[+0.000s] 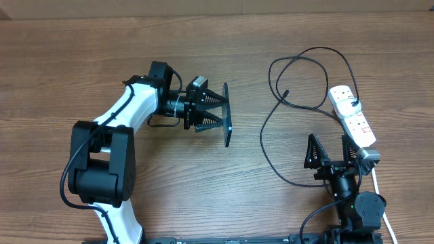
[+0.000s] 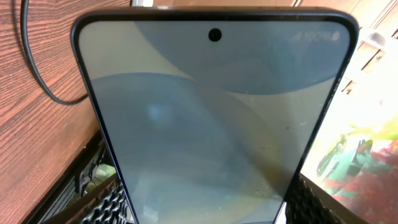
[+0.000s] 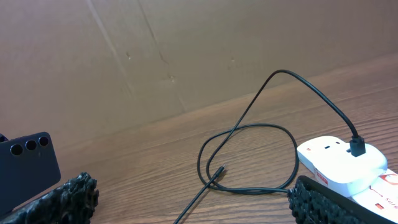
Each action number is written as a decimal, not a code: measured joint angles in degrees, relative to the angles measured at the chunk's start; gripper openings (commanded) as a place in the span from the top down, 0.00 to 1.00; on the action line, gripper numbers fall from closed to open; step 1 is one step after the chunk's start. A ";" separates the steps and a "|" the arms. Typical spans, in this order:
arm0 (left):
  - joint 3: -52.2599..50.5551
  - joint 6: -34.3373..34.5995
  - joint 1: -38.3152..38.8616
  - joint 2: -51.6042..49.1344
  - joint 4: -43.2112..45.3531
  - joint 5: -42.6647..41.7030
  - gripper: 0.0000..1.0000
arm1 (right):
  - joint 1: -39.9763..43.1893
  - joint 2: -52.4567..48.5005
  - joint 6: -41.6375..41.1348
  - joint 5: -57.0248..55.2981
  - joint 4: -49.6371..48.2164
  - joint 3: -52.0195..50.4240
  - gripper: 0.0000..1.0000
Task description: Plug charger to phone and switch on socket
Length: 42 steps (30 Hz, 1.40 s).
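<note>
My left gripper (image 1: 221,112) is shut on the phone (image 1: 227,115), holding it on edge above the table's middle. In the left wrist view the phone's screen (image 2: 211,118) fills the frame between my two fingers (image 2: 111,200). The charger cable (image 1: 278,129) loops across the wood, and its free connector tip (image 3: 221,169) lies on the table. Its black adapter plug (image 3: 356,146) sits in the end of the white socket strip (image 1: 354,116). My right gripper (image 1: 330,146) stands open near the table's front right, beside the strip, with nothing between its fingers (image 3: 329,202).
The right wrist view shows the phone's dark back (image 3: 28,165) at far left and a brown cardboard wall (image 3: 186,50) behind the table. The strip's white cord (image 1: 378,190) runs toward the front edge by my right arm's base.
</note>
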<state>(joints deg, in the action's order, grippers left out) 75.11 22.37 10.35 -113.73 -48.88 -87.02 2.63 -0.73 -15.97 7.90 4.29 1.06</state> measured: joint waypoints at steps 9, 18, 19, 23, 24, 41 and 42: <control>0.00 0.00 0.00 0.00 0.00 0.04 0.59 | 0.00 0.00 -0.07 0.02 0.00 0.00 0.00; 0.00 0.24 0.00 -0.02 -0.22 1.42 0.59 | 0.00 0.00 -12.11 7.13 -0.46 0.00 0.00; 0.00 0.42 0.00 -0.02 -0.24 1.64 0.59 | 0.00 0.00 -13.33 8.15 -0.50 0.00 0.00; 0.00 1.27 0.00 -0.02 -0.17 2.05 0.59 | 0.00 0.00 -16.59 12.72 -0.63 0.00 0.00; 0.00 1.31 0.00 -0.02 -0.17 2.16 0.59 | 0.00 0.00 -15.76 13.92 -0.61 0.00 0.00; 0.02 1.51 0.00 -0.07 -0.17 2.73 0.59 | 0.00 -18.82 -0.26 19.17 29.07 22.14 0.00; 0.04 1.51 0.00 -0.07 -0.15 2.78 0.59 | -0.02 -21.05 -0.02 19.26 32.24 25.77 0.00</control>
<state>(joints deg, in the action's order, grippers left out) 75.16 23.88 10.35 -113.80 -49.04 -84.25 2.61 -21.78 -15.99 27.16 36.53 26.83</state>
